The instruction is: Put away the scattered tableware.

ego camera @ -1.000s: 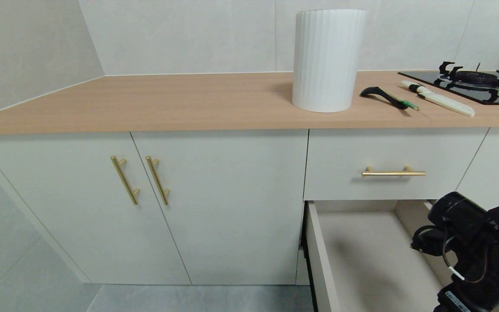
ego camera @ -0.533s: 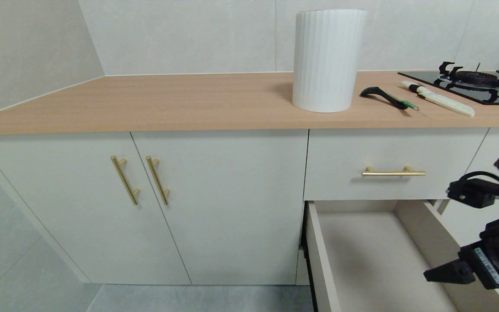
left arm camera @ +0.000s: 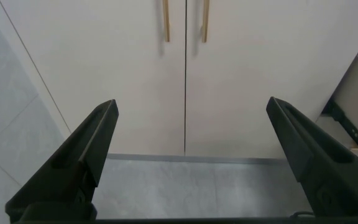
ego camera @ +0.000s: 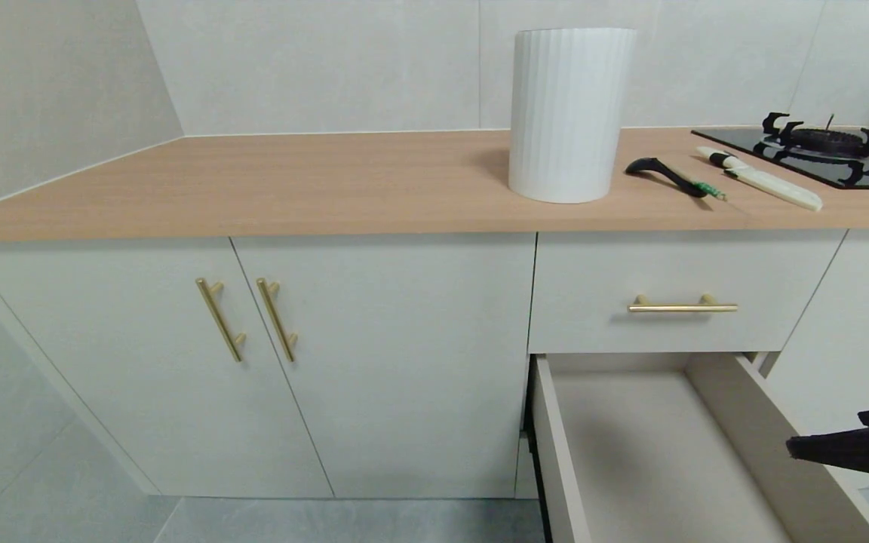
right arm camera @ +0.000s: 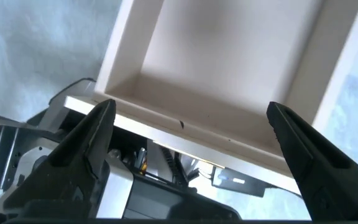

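Black peeler [ego camera: 664, 175] and cream-bladed knife [ego camera: 763, 187] on the counter [ego camera: 291, 181], between white ribbed canister [ego camera: 569, 113] and hob [ego camera: 819, 143]. Right pincer [right arm camera: 190, 109] wide apart and empty at the open drawer [ego camera: 646, 452]; left pincer [left arm camera: 191, 102] likewise, facing cabinet doors [left arm camera: 247, 74].

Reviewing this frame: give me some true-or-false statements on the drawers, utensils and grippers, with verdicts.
The lower drawer stands open. True.
The peeler lies in that drawer. False: it lies on the countertop, near the white canister.
The right gripper holds the knife. False: it is open and empty; the knife lies on the countertop.
The upper drawer is shut. True.
The left gripper is open. True.
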